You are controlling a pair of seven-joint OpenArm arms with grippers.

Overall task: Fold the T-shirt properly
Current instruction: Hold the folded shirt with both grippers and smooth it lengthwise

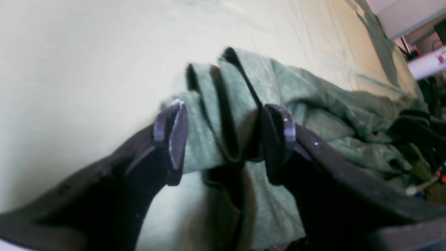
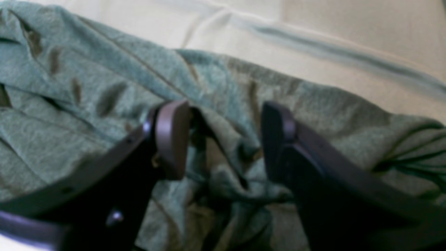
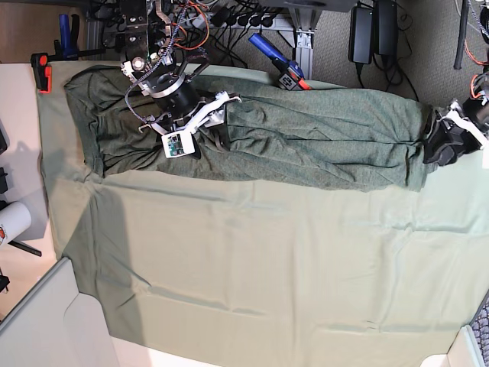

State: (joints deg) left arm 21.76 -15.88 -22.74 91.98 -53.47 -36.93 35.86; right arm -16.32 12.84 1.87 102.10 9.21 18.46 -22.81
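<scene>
Left pincer part open around T-shirt | right pincer too

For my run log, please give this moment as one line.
T-shirt: stretched long, bunched | left gripper: fabric pleats between jaws | right gripper: fabric between jaws | tablecloth: underneath

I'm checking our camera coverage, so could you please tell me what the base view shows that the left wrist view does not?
Only the base view shows the whole T-shirt stretched in a long band across the far part of the tablecloth, with the right hand on it toward one end. Only the left wrist view shows the left hand up close, pleated cloth bunched between its fingers. Both show the shirt, the cloth beneath and the left hand at the shirt's end.
</scene>
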